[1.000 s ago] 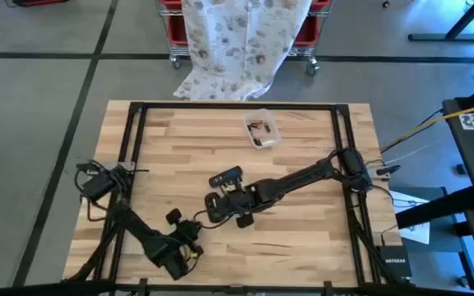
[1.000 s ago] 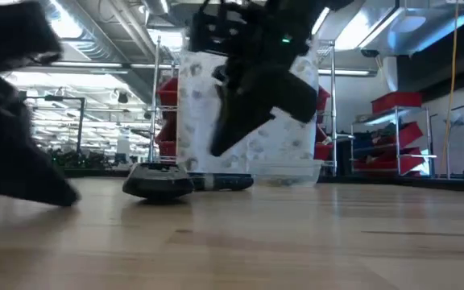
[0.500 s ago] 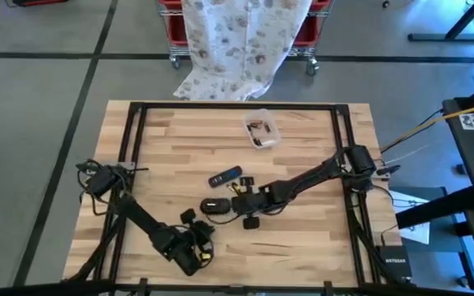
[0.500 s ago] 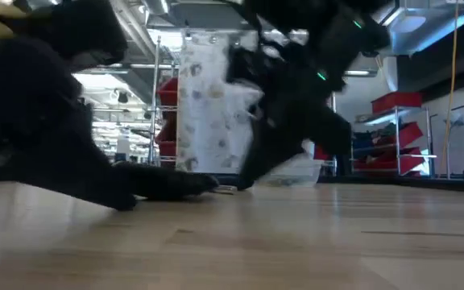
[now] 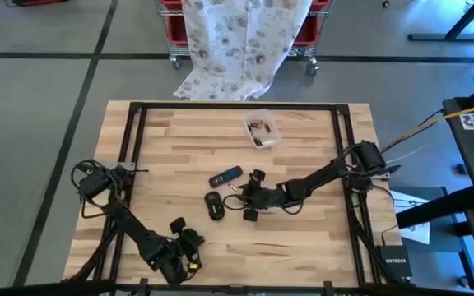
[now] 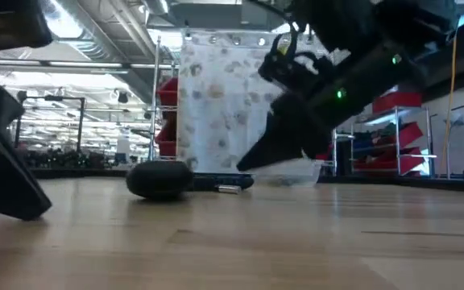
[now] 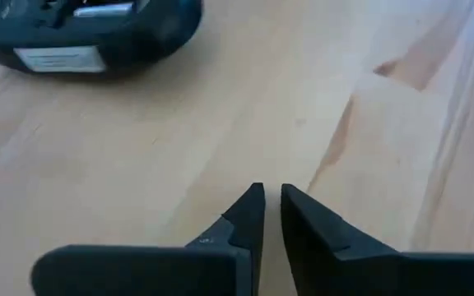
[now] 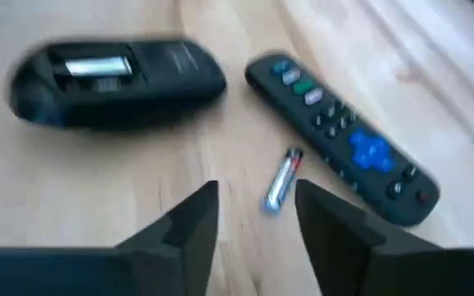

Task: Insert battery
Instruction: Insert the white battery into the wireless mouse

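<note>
Since the right gripper (image 8: 253,218) has drawn back, parted and empty, the loose battery (image 8: 284,179) lies just ahead between mouse (image 8: 113,78) and remote (image 8: 344,140); left gripper (image 7: 271,215) nearly closed.

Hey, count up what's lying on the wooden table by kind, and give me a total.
Black oval device with open battery bay: 1
Black remote control with blue button: 1
Silver cylindrical batteries: 2, one loose, one seated in the device
Clear plastic tub: 1
Total: 5
</note>
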`<action>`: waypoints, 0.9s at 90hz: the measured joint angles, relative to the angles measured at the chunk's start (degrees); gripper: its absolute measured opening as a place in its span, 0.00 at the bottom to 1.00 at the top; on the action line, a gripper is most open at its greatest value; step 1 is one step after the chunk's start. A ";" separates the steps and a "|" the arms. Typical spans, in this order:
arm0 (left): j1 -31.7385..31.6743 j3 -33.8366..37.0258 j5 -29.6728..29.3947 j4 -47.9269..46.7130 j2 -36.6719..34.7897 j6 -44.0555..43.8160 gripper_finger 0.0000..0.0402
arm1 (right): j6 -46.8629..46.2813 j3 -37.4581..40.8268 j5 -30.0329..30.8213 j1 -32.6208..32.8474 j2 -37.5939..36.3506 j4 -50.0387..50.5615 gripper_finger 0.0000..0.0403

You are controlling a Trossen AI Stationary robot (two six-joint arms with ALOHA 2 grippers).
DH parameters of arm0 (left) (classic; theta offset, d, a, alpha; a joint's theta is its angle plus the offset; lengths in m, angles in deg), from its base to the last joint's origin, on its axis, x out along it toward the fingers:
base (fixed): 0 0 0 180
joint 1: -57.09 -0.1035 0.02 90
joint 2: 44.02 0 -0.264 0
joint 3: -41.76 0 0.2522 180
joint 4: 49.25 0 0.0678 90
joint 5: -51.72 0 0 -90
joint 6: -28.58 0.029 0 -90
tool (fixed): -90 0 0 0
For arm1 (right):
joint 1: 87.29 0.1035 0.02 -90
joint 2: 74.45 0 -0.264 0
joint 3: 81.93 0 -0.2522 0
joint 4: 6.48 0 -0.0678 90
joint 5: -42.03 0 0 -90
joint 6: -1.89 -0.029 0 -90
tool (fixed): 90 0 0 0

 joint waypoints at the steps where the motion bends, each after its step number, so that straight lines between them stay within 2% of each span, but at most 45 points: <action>1: 0.01 0.00 -0.01 -0.17 0.00 -0.16 0.07 | -0.29 0.00 -0.22 -0.21 0.11 -0.01 0.40; 40: -0.15 -0.04 0.02 -0.74 -0.04 -0.07 0.07 | 0.07 -0.04 -9.16 -4.02 2.64 -2.93 0.40; 81: -0.17 -0.04 -0.20 -0.85 -0.04 0.04 0.07 | 2.92 -0.21 -8.53 -4.51 4.38 -5.79 0.39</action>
